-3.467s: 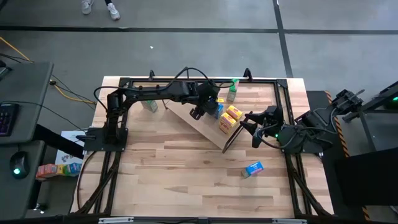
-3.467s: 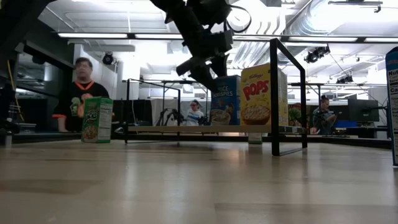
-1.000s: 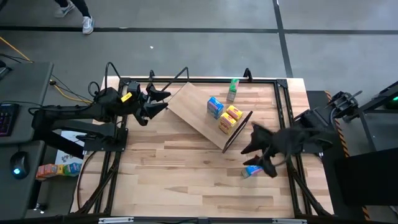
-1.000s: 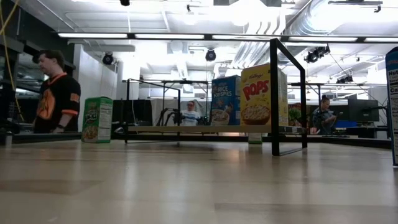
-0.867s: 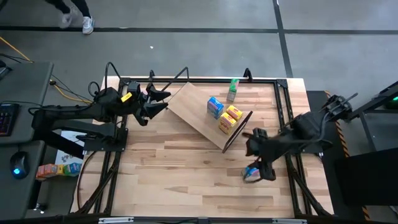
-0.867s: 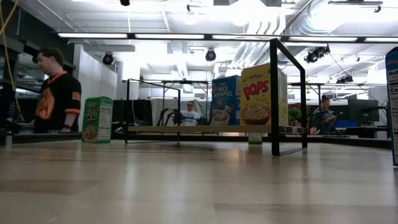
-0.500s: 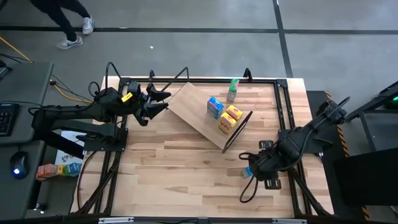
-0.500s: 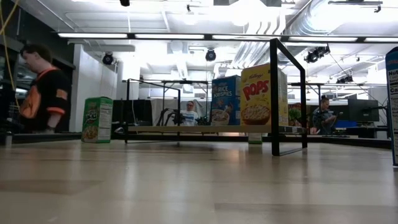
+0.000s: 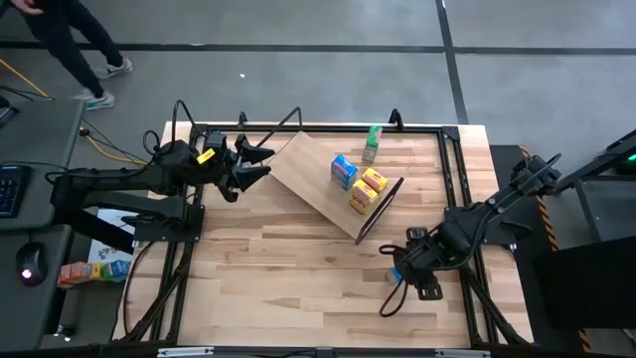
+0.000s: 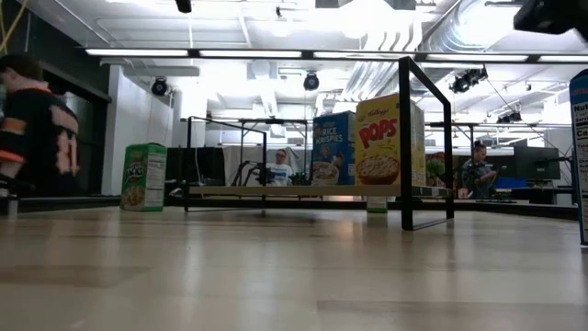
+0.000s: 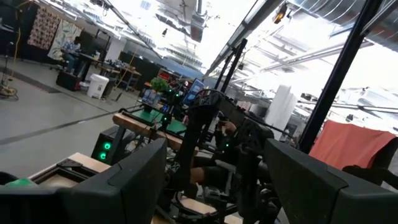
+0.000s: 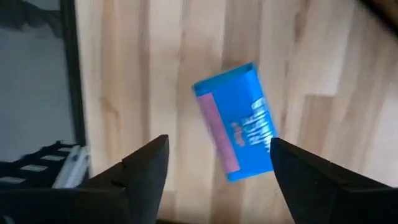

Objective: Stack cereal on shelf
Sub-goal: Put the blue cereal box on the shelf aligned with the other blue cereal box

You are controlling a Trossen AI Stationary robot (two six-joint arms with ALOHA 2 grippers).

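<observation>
The shelf (image 9: 316,184) is a tilted light-wood board on a black wire frame. On it stand one blue cereal box (image 9: 345,170) and two yellow ones (image 9: 368,189). A green box (image 9: 372,143) stands on the table behind the shelf, and another green box (image 10: 144,176) shows in the low view. A second blue box (image 12: 239,121) stands upright on the table near the right edge. My right gripper (image 12: 219,142) hovers open above it, pointing down, one finger on either side. My left gripper (image 9: 263,161) waits open by the shelf's left corner.
A black frame (image 9: 452,159) runs round the tabletop. The shelf's wire stand (image 10: 404,138) rises at its right end, close to my right arm. Bare wood (image 9: 288,278) stretches along the near half of the table. A person (image 9: 60,30) walks past the far left corner.
My right gripper has swung from beside the shelf's right end toward the table's near edge and come down over the standing blue box, fingers pointing down. The person beyond the far left corner has walked leftward.
</observation>
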